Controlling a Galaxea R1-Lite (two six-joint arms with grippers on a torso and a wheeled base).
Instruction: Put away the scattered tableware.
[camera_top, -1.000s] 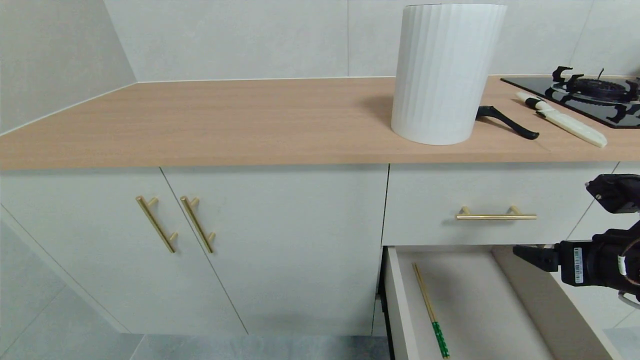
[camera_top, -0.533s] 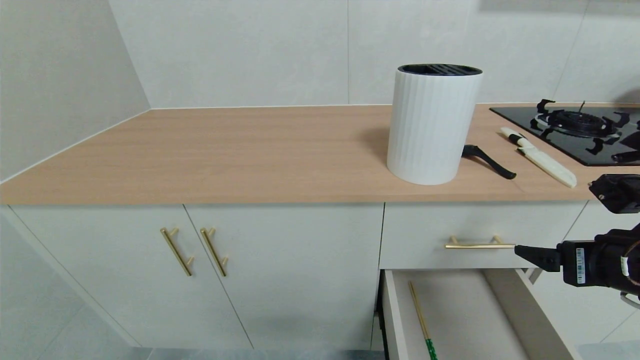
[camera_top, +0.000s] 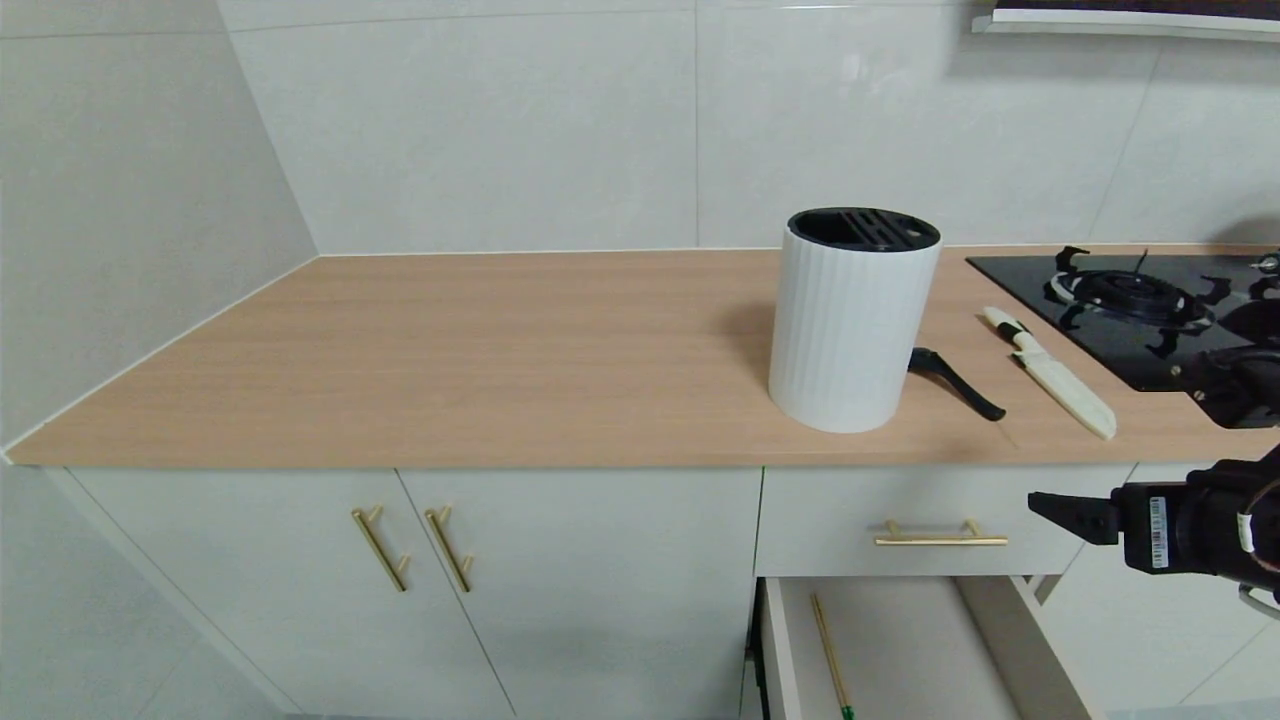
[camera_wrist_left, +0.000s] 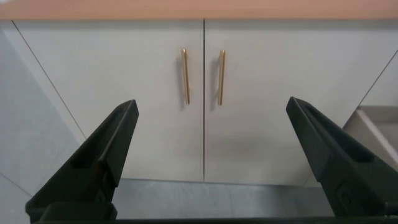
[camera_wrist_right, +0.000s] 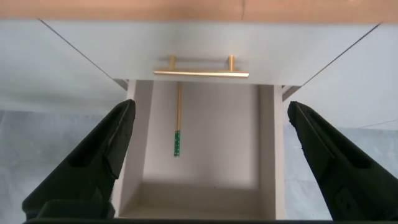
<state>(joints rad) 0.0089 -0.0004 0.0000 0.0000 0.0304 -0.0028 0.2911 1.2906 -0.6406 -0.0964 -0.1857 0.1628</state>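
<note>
On the wooden counter (camera_top: 500, 360) stands a white ribbed knife holder (camera_top: 852, 325). Right of it lie a black-handled utensil (camera_top: 957, 384) and a white knife (camera_top: 1052, 372). Below, the lower drawer (camera_top: 776, 640) is pulled out with a pair of green-tipped chopsticks (camera_top: 828, 652) inside. My right gripper (camera_top: 1062, 505) hovers open in front of the drawers, facing the open drawer (camera_wrist_right: 135, 155) and the chopsticks (camera_wrist_right: 178, 118). My left gripper (camera_wrist_left: 211, 106) is open too, low down and facing the cabinet doors (camera_wrist_left: 149, 124), holding nothing.
A black gas hob (camera_top: 1130, 300) occupies the counter's right end. A shut upper drawer with a gold handle (camera_top: 940, 540) sits above the open one. The double doors carry two gold handles (camera_top: 412, 548). Tiled walls bound the counter at the back and left.
The head camera has risen, so the counter, holder and drawer sit lower in the picture and the holder's top now shows. Nothing on the counter or in the drawer has moved.
</note>
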